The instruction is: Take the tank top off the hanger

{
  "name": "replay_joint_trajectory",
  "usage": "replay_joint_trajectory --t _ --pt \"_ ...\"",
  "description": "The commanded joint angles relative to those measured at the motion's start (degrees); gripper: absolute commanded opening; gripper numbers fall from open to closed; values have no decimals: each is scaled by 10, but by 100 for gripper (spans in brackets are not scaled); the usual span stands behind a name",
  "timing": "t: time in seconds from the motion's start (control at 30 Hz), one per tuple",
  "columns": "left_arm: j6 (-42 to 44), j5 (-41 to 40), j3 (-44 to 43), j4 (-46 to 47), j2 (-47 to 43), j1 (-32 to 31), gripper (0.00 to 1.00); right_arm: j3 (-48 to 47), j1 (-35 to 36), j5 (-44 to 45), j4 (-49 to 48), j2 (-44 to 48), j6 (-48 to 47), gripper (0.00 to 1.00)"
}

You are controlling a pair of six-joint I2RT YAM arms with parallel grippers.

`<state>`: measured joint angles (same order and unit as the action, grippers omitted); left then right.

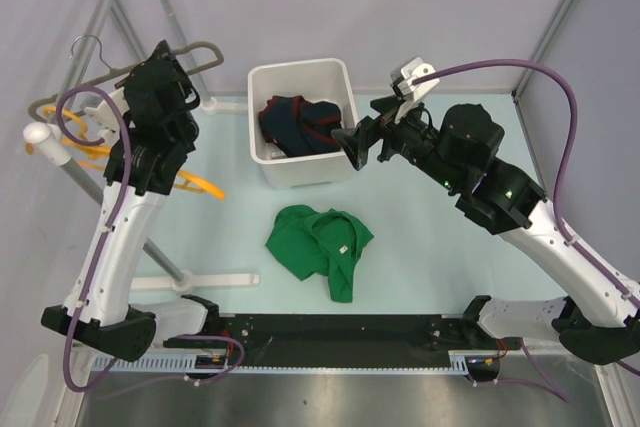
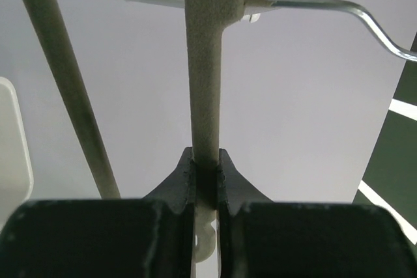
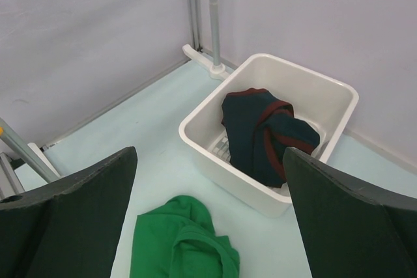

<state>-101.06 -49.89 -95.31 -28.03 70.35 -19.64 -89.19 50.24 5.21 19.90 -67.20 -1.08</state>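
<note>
Left claw (image 2: 206, 174) is pinched nearly shut on the hanger (image 2: 205, 63), gripping its thin grey-beige bar a little way along from the silver wire hook (image 2: 326, 4). That bar looks stiff and light, so a narrow pinch should hold it. Below and to the right of that claw, well apart from it, the tank top (image 1: 320, 245) lies crumpled on the counter (image 1: 430, 247), apparently free of the hanger already. It looks soft, limp and light, and a raised fold or a strap would be the place to pinch. Right claw (image 1: 355, 147) hangs wide open and empty, with the green cloth below it and the white bin (image 3: 339, 96) just ahead
</note>
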Motion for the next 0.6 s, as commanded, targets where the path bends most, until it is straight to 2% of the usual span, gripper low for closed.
replay_joint_trajectory --t 0.0,0.27,0.3,0.33,0.37,0.43,0.47,0.53,0.57 --pt "-46 27 16 10 -16 31 0 4 -1 12 -4 8 -9 99" --pt "-62 66 73 35 -41 43 0 16 -1 9 -20 13 -3 100" --pt "-55 68 73 38 -41 43 3 16 -1 9 -21 13 -2 100" --pt "-38 73 73 39 -44 43 7 17 -1 8 -21 12 -1 100" --pt "-33 75 76 43 -46 43 17 18 -1 9 -22 12 -1 100" --pt "-7 85 80 58 -52 43 30 23 -1 6 -27 13 2 100" --pt "5 86 78 59 -53 43 42 24 -1 5 -31 12 3 100" --pt "53 90 66 61 -50 43 52 27 -1 2 -34 11 6 100" --pt "64 95 60 61 -50 43 61 27 -1 1 -36 10 7 100"
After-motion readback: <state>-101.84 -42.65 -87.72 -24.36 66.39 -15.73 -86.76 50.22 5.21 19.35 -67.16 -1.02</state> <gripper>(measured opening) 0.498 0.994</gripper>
